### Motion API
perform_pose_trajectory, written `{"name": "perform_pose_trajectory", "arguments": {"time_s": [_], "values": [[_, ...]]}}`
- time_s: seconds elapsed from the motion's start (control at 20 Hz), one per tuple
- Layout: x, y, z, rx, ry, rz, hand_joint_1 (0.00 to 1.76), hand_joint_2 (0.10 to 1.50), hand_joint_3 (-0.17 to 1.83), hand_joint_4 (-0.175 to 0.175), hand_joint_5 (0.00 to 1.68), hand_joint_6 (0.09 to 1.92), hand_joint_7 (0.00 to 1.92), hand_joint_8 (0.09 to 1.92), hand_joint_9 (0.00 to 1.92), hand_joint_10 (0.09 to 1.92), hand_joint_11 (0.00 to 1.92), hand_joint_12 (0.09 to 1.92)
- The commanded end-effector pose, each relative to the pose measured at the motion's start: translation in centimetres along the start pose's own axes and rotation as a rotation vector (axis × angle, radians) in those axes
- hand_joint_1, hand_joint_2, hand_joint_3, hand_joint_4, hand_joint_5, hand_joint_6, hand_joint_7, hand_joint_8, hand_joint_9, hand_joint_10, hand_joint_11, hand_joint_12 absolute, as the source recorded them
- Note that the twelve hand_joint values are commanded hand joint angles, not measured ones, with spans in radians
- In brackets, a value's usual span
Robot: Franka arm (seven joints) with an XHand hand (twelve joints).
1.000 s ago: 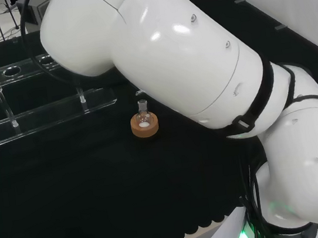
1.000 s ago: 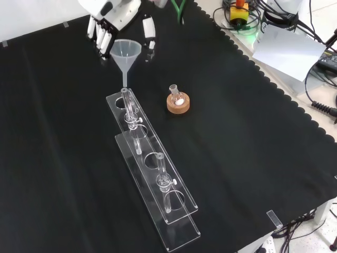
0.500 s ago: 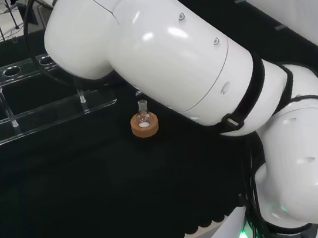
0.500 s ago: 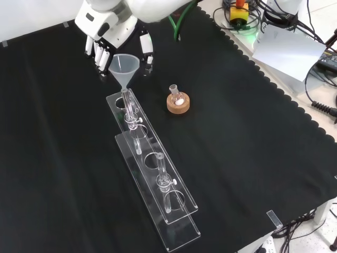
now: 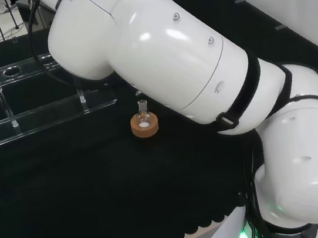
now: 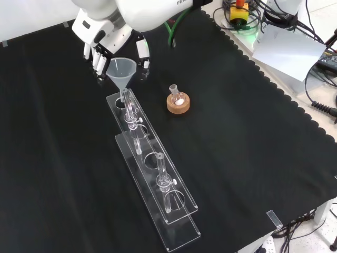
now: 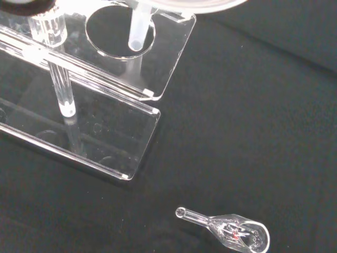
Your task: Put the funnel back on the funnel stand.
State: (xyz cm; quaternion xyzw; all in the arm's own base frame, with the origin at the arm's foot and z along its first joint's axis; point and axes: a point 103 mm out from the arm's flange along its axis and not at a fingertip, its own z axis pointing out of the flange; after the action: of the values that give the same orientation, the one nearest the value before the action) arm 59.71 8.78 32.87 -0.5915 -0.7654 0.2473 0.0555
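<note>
- Nearest in the front view, the clear funnel stand runs lengthwise up the black cloth of the surface, an upper plate with round holes over a base plate.
- Two clear glass pieces stand upright in the stand: one toward the near end, one toward the far end.
- To the right of the stand's far end in the front view, well apart from it, a cork ring sits on the cloth with a small flask upright in it.
- The funnel hangs over the stand's far end, wide mouth up; its stem points down into the last hole, which the wrist view shows from close by.
- Whether the cone rests on the plate cannot be told.
- The hand is just behind the funnel, its fingers curled either side of the cone's rim and holding it.
- In the wrist view a small clear glass piece lies on its side on the cloth, apart from the stand's corner.
- In the head view the cork ring stands left of the arm's white links, with the stand beyond it.
</note>
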Motion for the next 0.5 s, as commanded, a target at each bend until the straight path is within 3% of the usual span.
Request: {"name": "perform_pose_trajectory", "arguments": {"time_s": [0.05,0.5], "values": [[-0.1,0.6,0.7,0.007,0.006,-0.006,0.76,0.72,0.57,-0.015,0.82,0.86,0.77,0.67,1.18,0.46,0.73,1.18],[-0.1,1.9,1.7,0.014,0.004,-0.007,0.76,0.72,0.56,-0.057,0.62,0.88,0.69,0.7,1.09,0.48,0.71,1.19]]}}
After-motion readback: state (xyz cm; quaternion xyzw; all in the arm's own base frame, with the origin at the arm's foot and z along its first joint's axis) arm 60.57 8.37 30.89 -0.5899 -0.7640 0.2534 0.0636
